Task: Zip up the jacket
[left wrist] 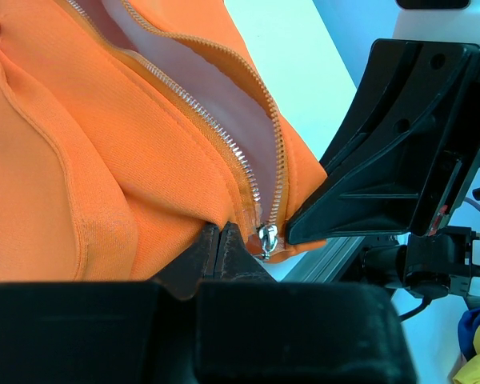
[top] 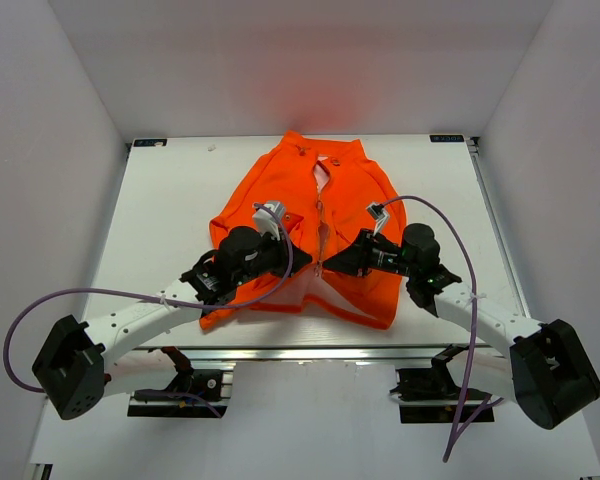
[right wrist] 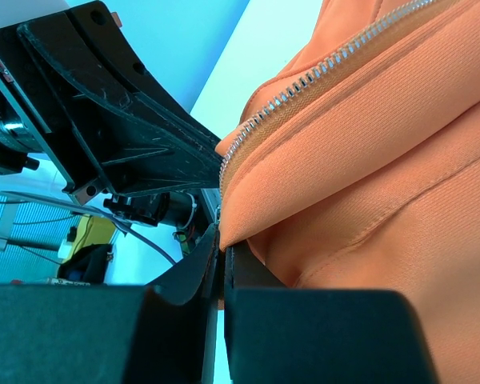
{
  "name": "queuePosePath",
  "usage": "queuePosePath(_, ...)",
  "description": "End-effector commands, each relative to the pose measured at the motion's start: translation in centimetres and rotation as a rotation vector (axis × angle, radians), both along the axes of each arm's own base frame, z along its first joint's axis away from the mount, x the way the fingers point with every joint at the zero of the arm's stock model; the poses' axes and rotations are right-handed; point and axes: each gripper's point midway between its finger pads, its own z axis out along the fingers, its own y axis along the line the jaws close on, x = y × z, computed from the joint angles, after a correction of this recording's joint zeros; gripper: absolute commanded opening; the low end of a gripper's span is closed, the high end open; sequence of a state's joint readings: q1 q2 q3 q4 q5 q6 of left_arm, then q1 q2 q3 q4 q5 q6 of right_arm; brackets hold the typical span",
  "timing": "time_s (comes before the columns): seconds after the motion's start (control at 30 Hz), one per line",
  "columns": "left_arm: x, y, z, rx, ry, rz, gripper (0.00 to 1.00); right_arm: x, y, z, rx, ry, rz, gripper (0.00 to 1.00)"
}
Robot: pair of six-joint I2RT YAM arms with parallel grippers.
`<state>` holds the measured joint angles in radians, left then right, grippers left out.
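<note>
The orange jacket [top: 310,215] lies flat on the white table, collar at the far side, its front zipper open along most of its length. My left gripper [top: 302,262] is shut on the hem of the left front panel [left wrist: 144,216], right beside the silver zipper slider [left wrist: 266,240] at the bottom of the teeth. My right gripper [top: 332,266] is shut on the fabric edge of the right front panel [right wrist: 320,200], next to its row of zipper teeth [right wrist: 304,84]. The two grippers nearly touch at the hem.
The white table [top: 170,210] has a metal rail along its near edge [top: 310,352]. White walls close in the back and both sides. Purple cables [top: 450,225] loop off both arms.
</note>
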<state>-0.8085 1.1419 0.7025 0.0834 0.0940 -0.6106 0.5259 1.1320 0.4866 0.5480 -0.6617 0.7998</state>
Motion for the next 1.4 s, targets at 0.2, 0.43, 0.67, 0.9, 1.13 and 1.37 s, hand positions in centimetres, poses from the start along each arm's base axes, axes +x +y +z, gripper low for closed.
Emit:
queuePosePath(0.2, -0.4, -1.1, 3.5, -0.073, -0.059, -0.038, 0.00, 0.5, 0.4, 1.5, 0.019, -0.078, -0.011, 0.00)
queuePosePath(0.43, -0.9, -1.1, 3.2, -0.065, -0.051, -0.046, 0.00, 1.7, 0.2, 2.1, 0.028, -0.077, -0.079, 0.00)
queuePosePath(0.67, -1.6, -1.3, 2.8, -0.057, -0.046, -0.087, 0.00, 1.6, 0.3, 2.8, 0.072, -0.079, -0.081, 0.00)
queuePosePath(0.9, -2.7, -1.9, 2.0, -0.049, -0.009, -0.153, 0.00, 0.8, 0.9, 3.9, 0.110, -0.171, 0.002, 0.00)
queuePosePath(1.13, -4.2, -1.4, 2.1, -0.031, 0.003, -0.207, 0.00, 0.6, 0.7, 3.5, 0.064, -0.208, 0.022, 0.00)
queuePosePath(1.37, -6.2, -1.0, 1.5, -0.009, 0.045, -0.292, 0.00, 2.2, -0.5, 2.6, -0.008, -0.211, -0.055, 0.00)
